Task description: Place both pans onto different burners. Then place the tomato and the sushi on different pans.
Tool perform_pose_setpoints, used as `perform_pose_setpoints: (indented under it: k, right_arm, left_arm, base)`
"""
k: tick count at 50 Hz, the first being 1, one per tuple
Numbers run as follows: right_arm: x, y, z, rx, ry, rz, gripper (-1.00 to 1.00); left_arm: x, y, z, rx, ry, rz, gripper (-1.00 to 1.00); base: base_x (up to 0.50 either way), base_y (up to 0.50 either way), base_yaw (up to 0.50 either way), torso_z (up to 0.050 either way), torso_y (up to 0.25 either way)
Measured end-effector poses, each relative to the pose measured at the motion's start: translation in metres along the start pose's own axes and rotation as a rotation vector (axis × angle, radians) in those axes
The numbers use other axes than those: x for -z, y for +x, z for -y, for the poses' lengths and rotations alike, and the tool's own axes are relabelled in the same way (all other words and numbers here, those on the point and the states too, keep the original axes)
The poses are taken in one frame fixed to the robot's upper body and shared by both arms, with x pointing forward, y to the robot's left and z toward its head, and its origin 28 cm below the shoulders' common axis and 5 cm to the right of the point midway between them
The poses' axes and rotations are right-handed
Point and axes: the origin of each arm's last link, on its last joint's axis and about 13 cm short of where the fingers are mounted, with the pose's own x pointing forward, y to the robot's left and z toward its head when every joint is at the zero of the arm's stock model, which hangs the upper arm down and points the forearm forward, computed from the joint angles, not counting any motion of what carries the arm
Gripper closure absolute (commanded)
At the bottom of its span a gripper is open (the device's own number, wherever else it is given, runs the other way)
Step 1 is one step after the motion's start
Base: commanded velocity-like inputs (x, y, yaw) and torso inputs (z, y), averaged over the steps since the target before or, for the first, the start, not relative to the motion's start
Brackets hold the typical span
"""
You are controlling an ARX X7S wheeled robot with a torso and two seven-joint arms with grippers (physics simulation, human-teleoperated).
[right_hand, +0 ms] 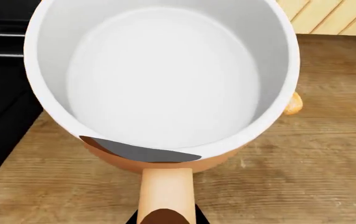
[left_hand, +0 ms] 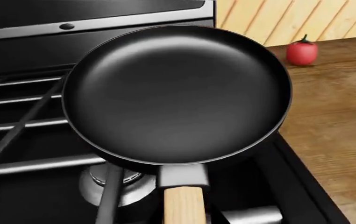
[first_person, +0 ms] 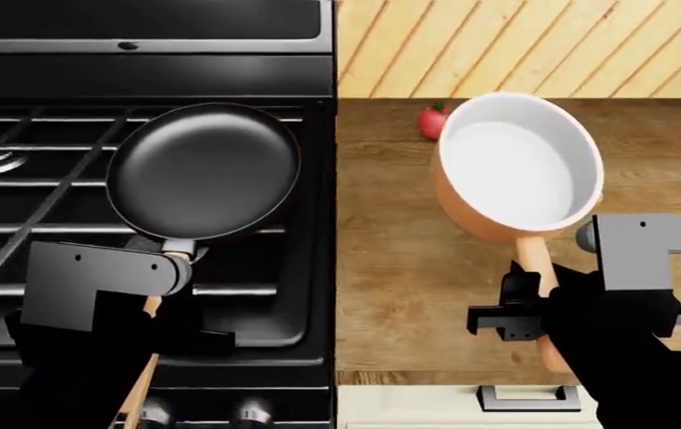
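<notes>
Partly hidden tomato (first_person: 432, 121), behind saucepan (first_person: 519, 170)

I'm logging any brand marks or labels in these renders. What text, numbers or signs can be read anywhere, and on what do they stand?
None: no readable word, number, brand or sign shows in any view.
Black frying pan: plain, unmarked.
Saucepan: plain white inside, orange-tan outside, no print.
Stove: its back panel is bare; the knobs at the head view's lower edge are too dark and cut off to show any marks.
Tomato: no label.
</notes>
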Motion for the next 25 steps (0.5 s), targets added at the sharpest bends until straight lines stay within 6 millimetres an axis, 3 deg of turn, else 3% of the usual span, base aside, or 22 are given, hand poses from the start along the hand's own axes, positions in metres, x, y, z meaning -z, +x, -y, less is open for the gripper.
perform_pose_setpoints:
  k: [25]
  right_arm:
    - [-0.0006,0.0011,-0.0015,-0.008,-0.001,-0.002,1.0]
  left_arm:
    - [0.0015,0.0018,0.0,0.003,-0.003,-0.007,1.0]
  base:
    - [0.0,0.5,0.0,0.002,0.004]
